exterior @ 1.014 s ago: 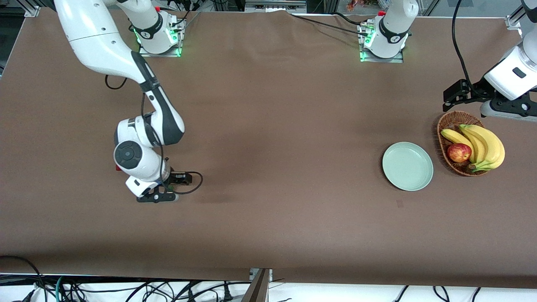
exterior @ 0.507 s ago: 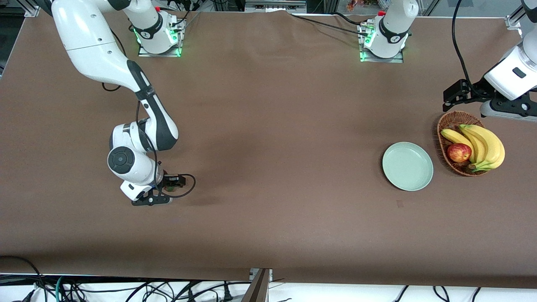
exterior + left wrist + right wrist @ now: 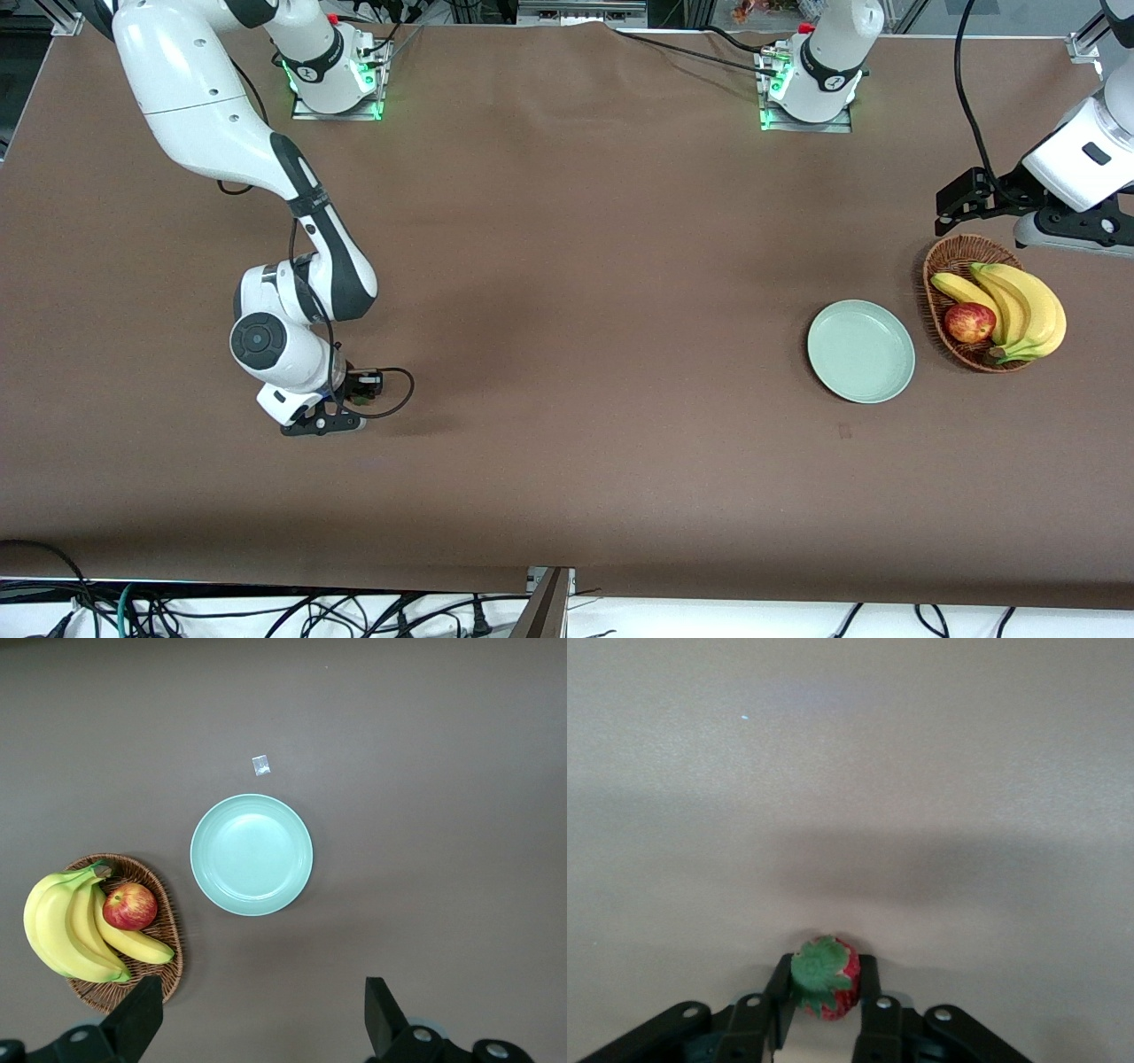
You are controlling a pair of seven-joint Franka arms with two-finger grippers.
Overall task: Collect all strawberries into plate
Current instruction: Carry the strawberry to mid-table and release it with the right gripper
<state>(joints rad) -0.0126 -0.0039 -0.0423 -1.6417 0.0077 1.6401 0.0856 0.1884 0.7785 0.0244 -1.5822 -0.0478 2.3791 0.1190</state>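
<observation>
Even overhead lighting is seen across the table (image 3: 567, 354), pretty bright, with no harsh hotspots. A soft darker patch is noticed mid-table and a dim band along the edge nearest the front camera. Short soft shadows are cast under the right arm (image 3: 292, 301) and beside the basket (image 3: 952, 266). Green glow is given off at both arm bases. The front view is kept sharp, with hardly any bending at the edges. In the right wrist view the cloth looks washed-out and grainy, a broad blurry shadow band is spread above the strawberry (image 3: 825, 989), and the end effector fingers (image 3: 778, 1005) are left slightly soft. The left wrist view is evenly lit.
</observation>
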